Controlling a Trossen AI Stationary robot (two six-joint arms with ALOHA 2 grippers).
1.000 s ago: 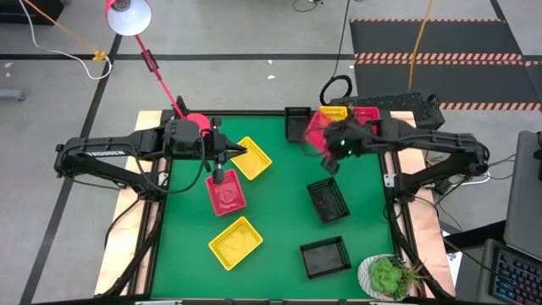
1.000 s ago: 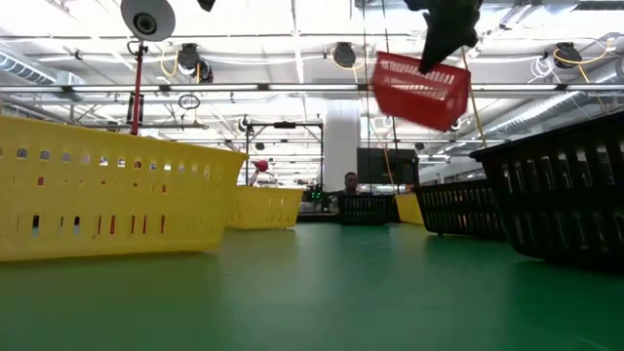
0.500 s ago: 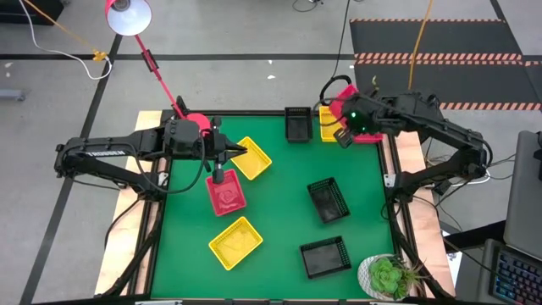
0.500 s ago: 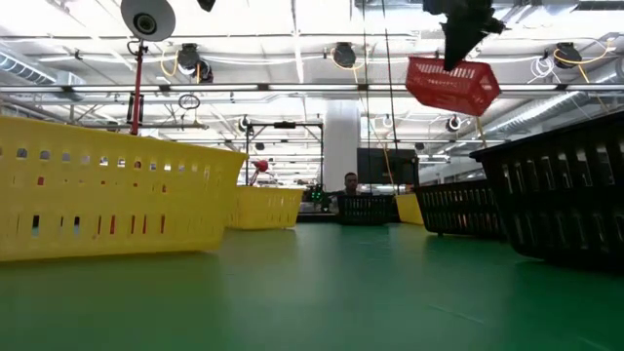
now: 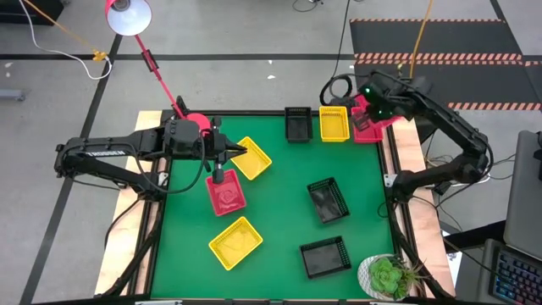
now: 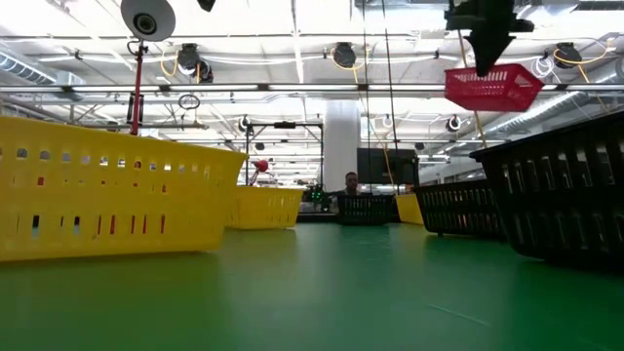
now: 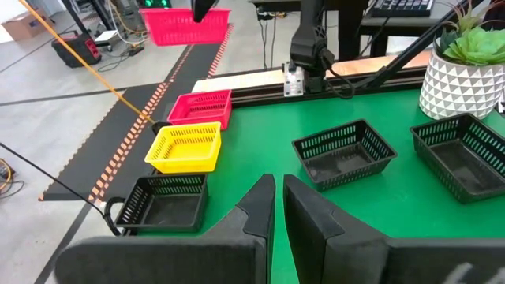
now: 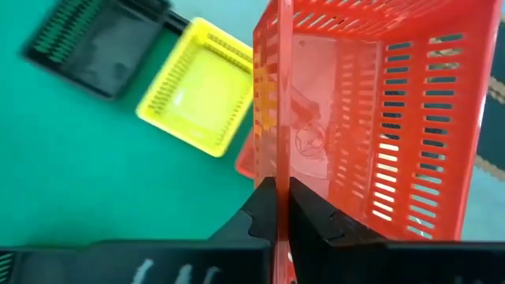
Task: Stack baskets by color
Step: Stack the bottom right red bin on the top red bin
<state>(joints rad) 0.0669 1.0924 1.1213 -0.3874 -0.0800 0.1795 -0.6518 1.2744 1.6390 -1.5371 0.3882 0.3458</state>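
Observation:
My right gripper [image 5: 373, 108] hangs over the table's far right corner, shut on a red basket [image 6: 492, 88] held in the air. Below it another red basket [image 7: 203, 106] sits on the table, with a yellow basket [image 5: 334, 124] and a black basket [image 5: 297, 124] in a row to its left. My left gripper [image 5: 235, 153] waits shut above the table's left part, between a yellow basket [image 5: 252, 158] and a red basket [image 5: 226, 195]. One more yellow basket [image 5: 235, 241] and two black baskets [image 5: 328, 201] [image 5: 325, 257] lie nearer the front. My right gripper pinches one slotted side wall [image 8: 272, 142] of the red basket at its rim, one finger inside the basket and one outside. The fingers come from above, slanting down. The basket hangs below them, nearly level and lifted clear above the red basket on the table.
A round red lamp base [image 5: 196, 123] stands at the far left edge, its stem leaning out over the floor. A potted plant [image 5: 385, 275] sits at the near right corner. Open green mat [image 5: 284, 186] lies in the middle of the table.
My right gripper has carried the red basket toward the table's far right corner and a little up, tipping further down as it went. The basket, tilted a second ago, now hangs nearly level above the red basket there.

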